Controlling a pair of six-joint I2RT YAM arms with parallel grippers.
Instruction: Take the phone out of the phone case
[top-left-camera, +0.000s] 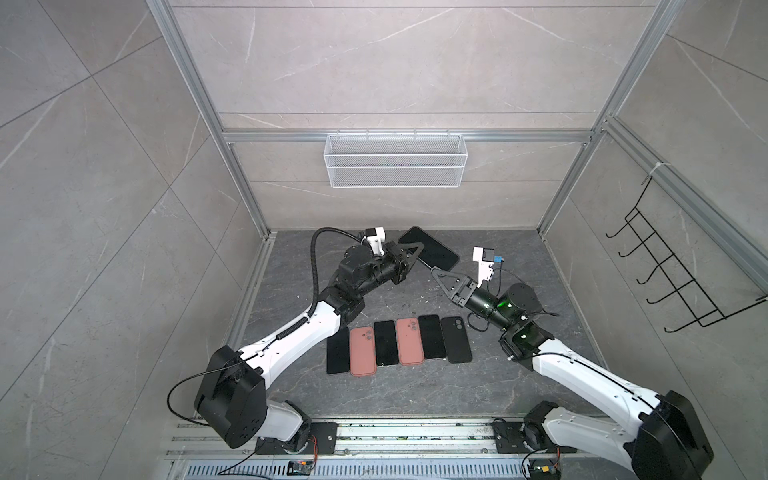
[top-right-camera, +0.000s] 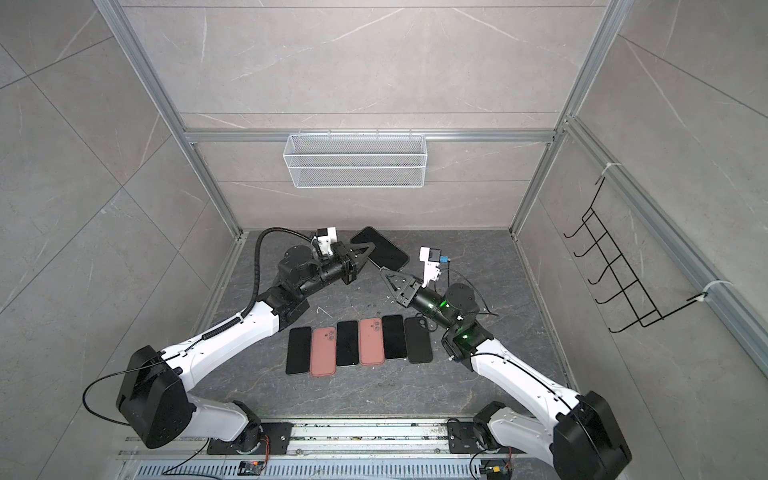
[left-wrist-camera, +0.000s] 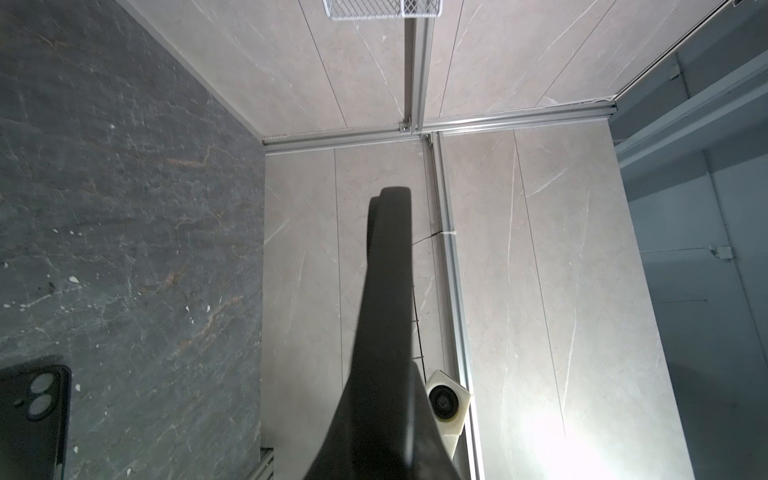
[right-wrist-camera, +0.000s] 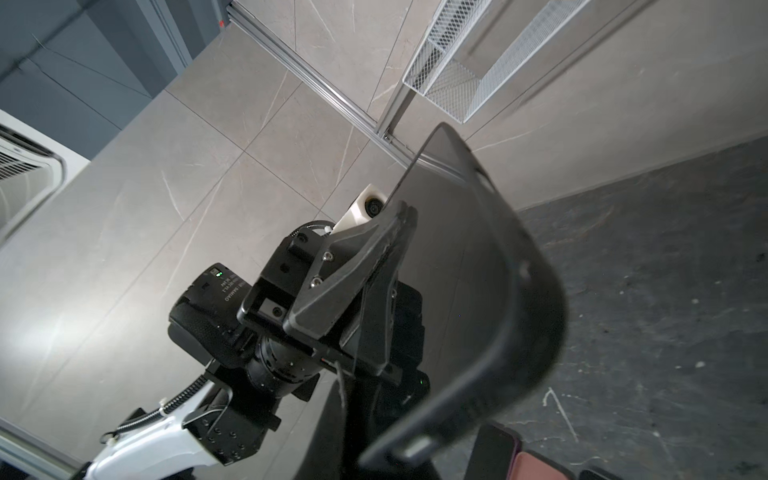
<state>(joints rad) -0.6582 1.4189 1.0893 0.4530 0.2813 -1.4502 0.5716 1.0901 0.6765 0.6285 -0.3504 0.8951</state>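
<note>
I'm holding the phone (top-left-camera: 432, 248) up over the far middle of the desk (top-left-camera: 415, 399). The left gripper (top-left-camera: 417, 249) is clamped tight on its long edge as an anchor. The right gripper (top-left-camera: 434, 272) looks pinched closed on the near corner of the phone case (right-wrist-camera: 521, 257), placed to peel the lip away. The row of handsets (top-left-camera: 386, 343) lies nearer, well apart.

Two arms (top-left-camera: 299, 332) (top-left-camera: 582, 374), two claws: left claw (top-left-camera: 417, 250), right claw (top-left-camera: 433, 272). Between them, one cased phone (top-left-camera: 432, 247). On the bench (top-left-camera: 415, 395), below the claws and back toward the arm bases, six pieces in a row: three black phones (top-left-camera: 337, 351) (top-left-camera: 386, 343) (top-left-camera: 432, 336), two pink cases (top-left-camera: 363, 351) (top-left-camera: 410, 341), one black case (top-left-camera: 456, 340). Beyond the claws, one white mesh basket (top-left-camera: 395, 160); out past the right claw, one black wire rack (top-left-camera: 673, 266).
</note>
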